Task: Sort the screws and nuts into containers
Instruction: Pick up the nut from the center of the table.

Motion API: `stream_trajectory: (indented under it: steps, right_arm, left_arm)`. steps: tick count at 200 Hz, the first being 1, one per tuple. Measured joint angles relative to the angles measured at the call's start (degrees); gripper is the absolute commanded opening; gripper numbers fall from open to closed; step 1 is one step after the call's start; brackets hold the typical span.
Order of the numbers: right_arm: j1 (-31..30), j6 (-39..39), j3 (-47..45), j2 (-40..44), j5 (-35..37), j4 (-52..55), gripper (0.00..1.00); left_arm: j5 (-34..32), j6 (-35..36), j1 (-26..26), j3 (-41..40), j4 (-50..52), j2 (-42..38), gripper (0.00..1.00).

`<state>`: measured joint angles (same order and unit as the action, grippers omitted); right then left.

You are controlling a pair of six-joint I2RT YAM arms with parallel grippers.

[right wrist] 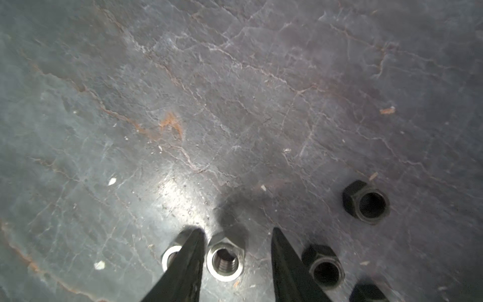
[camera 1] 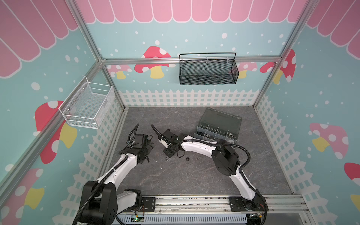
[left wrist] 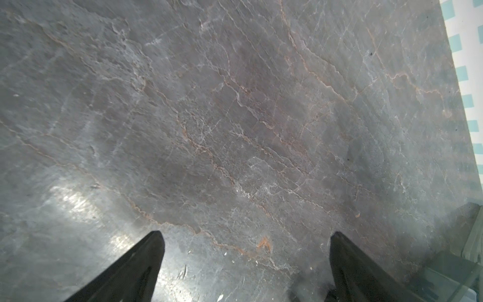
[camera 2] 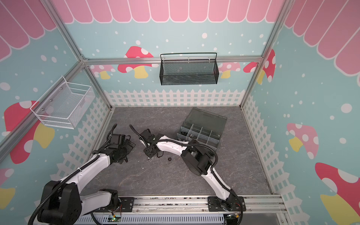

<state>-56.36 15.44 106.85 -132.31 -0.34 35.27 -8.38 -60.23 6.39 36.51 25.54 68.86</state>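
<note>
Your right wrist view gives you what the top views cannot. The right tool (right wrist: 236,234) stands with its jaws parted around a silver nut (right wrist: 224,261) and grips nothing. That nut lies flat on the surface (right wrist: 235,104), close against one of the fingers (right wrist: 188,261), with a clear gap to the other. A second silver nut (right wrist: 169,257) is half hidden behind that same finger. Just outside the other finger lies a black nut (right wrist: 324,265). A farther black nut (right wrist: 367,202) sits apart from it, and a third black nut (right wrist: 368,294) is cut off by the frame edge.

In both top views you can make out only one of the silver nuts (camera 1: 167,159) (camera 2: 149,159), at the tool's tip, and one black one (camera 1: 187,158) (camera 2: 169,159) just beside the arm. The tool covers the rest.

Your left wrist view shows the left tool (left wrist: 245,232) released, its fingers wide apart above the surface.

The organizer box (camera 1: 216,131) (camera 2: 200,131) stands beyond the right arm, with its lid (camera 1: 222,118) raised behind the cells. The end cell nearest the tool holds dark small pieces (camera 1: 200,133) (camera 2: 182,133), too small for you to tell screws from nuts. The next cell holds a shiny nut (camera 1: 207,135) (camera 2: 191,135). The arm hides part of the box's near edge.
</note>
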Motion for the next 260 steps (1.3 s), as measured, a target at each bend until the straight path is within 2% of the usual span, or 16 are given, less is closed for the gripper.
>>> stream_trajectory:
  steps: [86,154,205,260]
  right_arm:
    - [-0.1,-0.5,1.5,-1.7,2.3,2.0,0.46]
    - [-0.4,-0.6,-3.1,1.1,1.4,1.4,0.43]
    - [-0.4,-0.8,-4.3,1.8,1.1,1.0,0.35]
    - [-0.4,-1.3,-4.3,1.8,0.3,0.7,0.22]
  left_arm:
    - [0.0,0.0,0.0,-0.2,0.3,0.0,1.0]
    - [0.0,0.0,0.0,-0.2,0.3,0.0,1.0]
    - [0.0,0.0,0.0,-0.2,0.3,0.0,1.0]
    - [0.0,0.0,0.0,-0.2,0.3,0.0,1.0]
